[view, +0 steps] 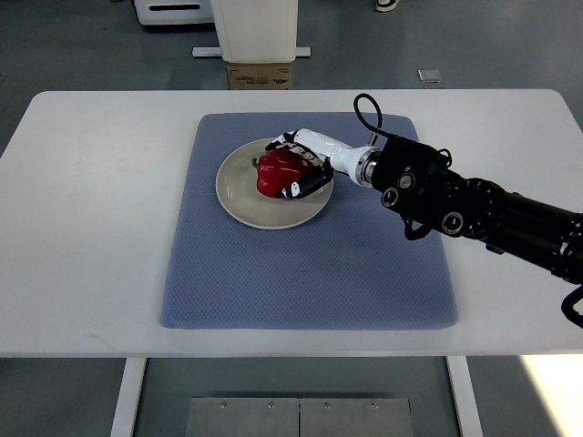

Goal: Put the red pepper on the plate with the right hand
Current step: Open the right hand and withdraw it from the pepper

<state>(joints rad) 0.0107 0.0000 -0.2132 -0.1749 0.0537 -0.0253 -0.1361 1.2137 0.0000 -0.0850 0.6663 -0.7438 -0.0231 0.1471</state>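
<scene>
A: The right hand [301,166], where is it?

B: Over the plate [239,202]. Its arm [474,205] comes in from the right edge, black along most of its length, then white at the wrist and palm.

A: And the fingers?

B: Curled around the pepper [281,172]. One dark-tipped finger [305,186] wraps the near side of it, and others reach over the far side. The hand is closed on the pepper, holding it.

A: So the pepper sits where, from the hand?

B: Right inside the grasp, on the side of the palm away from the wrist. It is red, with a bit of green stem [255,162] poking out beyond the fingertips. It is over the middle of the plate, a little toward the hand's side.

A: Does it touch the plate?

B: I cannot tell from this steep view. It looks low, but the contact is hidden.

A: What lies under the hand?

B: The plate, round and cream, and beneath that a blue mat [310,273] that spreads out all around the hand. The mat lies on a white table [100,228].

A: Anything else near the hand?

B: A black cable [364,109] loops up just behind the wrist. Beyond the fingertips, past the table's far edge, stands a cardboard box [260,75] on the floor.
</scene>
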